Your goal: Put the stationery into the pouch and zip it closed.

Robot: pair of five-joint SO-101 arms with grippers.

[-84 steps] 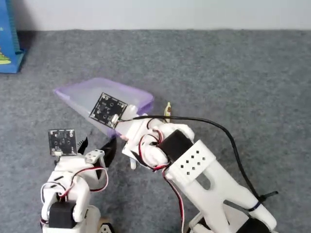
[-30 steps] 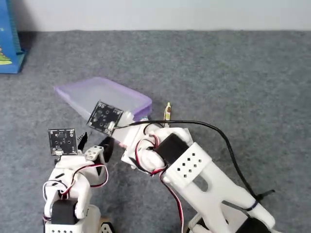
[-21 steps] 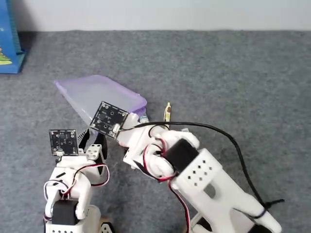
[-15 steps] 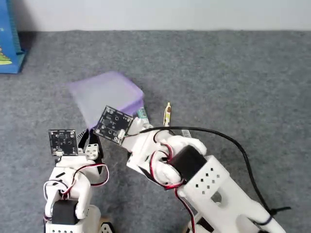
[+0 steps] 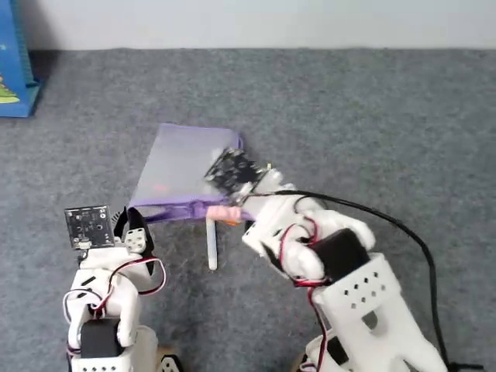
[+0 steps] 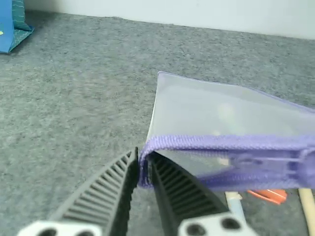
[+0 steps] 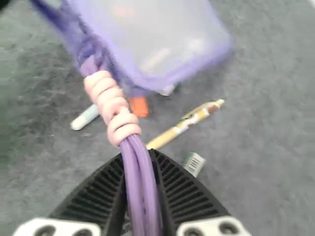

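A translucent purple pouch (image 5: 184, 167) is held up over the grey carpet, its zipper edge (image 6: 231, 143) facing the arms. My left gripper (image 6: 142, 163) is shut on the pouch's corner at one end of the zipper. My right gripper (image 7: 138, 158) is shut on the purple pull strap (image 7: 134, 145), which carries a pink coiled bead (image 7: 111, 106), at the zipper's other end (image 5: 229, 214). Pale items show faintly inside the pouch. Outside it, on the carpet, lie a yellow pen (image 7: 185, 124), a white marker (image 5: 211, 244), an orange piece (image 7: 138, 106) and a small green-and-white item (image 7: 193, 162).
A blue box (image 5: 12, 70) stands at the far left by the white wall. Open grey carpet (image 5: 372, 116) stretches to the right and behind the pouch. The right arm's black cable (image 5: 372, 217) loops beside it.
The pouch has swung round from a raised slant and is still held up, with its zipper edge toward the arms. My right gripper moved right with the strap; the left arm drew back slightly, still at the corner.
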